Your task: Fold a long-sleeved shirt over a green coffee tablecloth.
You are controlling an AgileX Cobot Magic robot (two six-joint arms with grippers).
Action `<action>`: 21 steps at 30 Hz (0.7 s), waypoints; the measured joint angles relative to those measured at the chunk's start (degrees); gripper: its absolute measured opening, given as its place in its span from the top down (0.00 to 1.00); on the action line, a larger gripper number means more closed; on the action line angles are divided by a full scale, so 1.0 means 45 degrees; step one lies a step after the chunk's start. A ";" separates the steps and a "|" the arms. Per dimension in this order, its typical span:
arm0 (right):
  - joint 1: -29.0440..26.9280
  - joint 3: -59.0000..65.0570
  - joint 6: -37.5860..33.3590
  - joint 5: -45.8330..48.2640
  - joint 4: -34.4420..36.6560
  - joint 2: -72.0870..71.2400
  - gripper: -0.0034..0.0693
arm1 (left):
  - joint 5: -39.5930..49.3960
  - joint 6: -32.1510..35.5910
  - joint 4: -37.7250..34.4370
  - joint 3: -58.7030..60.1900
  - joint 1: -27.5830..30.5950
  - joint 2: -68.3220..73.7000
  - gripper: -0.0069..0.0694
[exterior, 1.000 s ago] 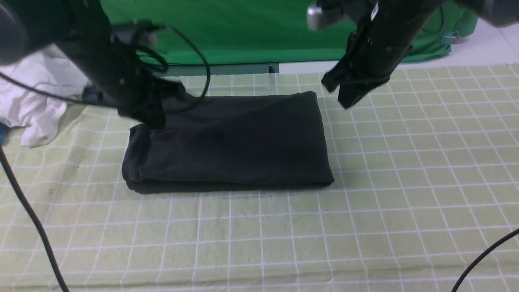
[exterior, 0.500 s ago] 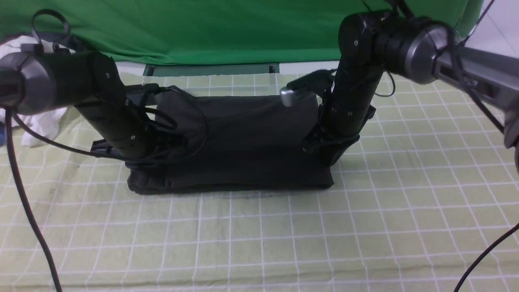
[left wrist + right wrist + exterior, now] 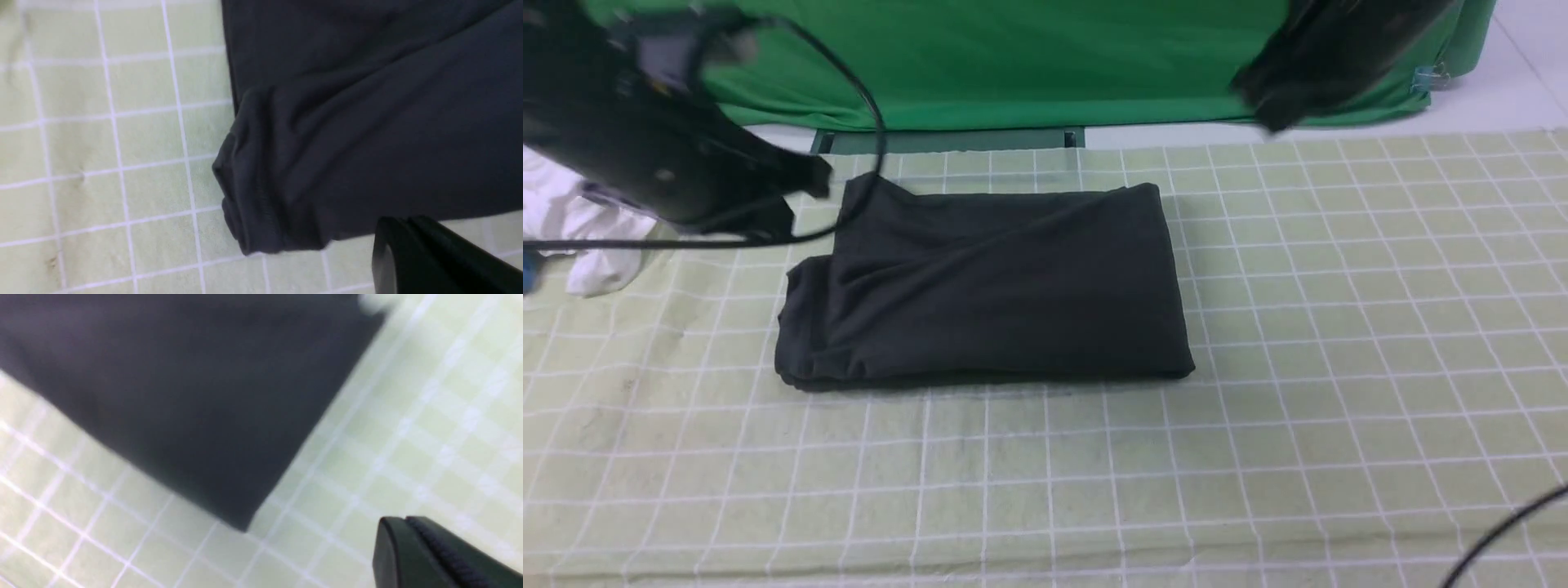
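Front view: the tablecloth (image 3: 1339,343) fills the frame, the folded shirt (image 3: 988,286) lying center-left on it. My left gripper (image 3: 792,192), upper left, and right gripper (image 3: 1274,106), upper right, are blurred, clenched, holding nothing. A white garment (image 3: 588,237) is cut off at left.

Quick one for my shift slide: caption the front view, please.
Folded long-sleeved shirt lies on the green coffee tablecloth, both arms raised clear, white garment at far left.

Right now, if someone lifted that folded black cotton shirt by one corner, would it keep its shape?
Probably not. The folded black cotton shirt shows soft creases and a bunched edge, so it would likely droop and unfold. Pushed, it may drag and wrinkle the pale green gridded tablecloth.
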 joint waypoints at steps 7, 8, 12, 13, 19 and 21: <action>-0.0192 0.1044 0.0014 -0.1203 -0.0073 -0.4730 0.93 | -0.0269 0.0000 -0.0488 0.1632 0.0000 -0.5040 0.89; -0.0192 0.1676 0.0014 -0.1752 -0.0073 -0.5842 0.93 | -0.0286 0.0000 -0.0499 0.2133 0.0000 -0.5953 0.89; -0.0192 0.5209 -0.0037 -0.4745 -0.0073 -0.9441 0.93 | -0.0286 0.0000 -0.0521 0.3862 0.0000 -0.9209 0.89; -0.0192 0.6010 -0.0037 -0.5411 -0.0073 -1.0096 0.93 | -0.0313 0.0000 -0.0549 0.4185 0.0000 -0.9781 0.89; -0.0192 1.2048 -0.0046 -1.0070 -0.0086 -1.4532 0.93 | -0.1016 0.0000 -0.0576 0.6500 0.0000 -1.3368 0.89; -0.0192 1.3191 -0.0046 -1.1176 -0.0086 -1.5560 0.93 | -0.1072 0.0000 -0.0623 0.7040 0.0000 -1.4122 0.89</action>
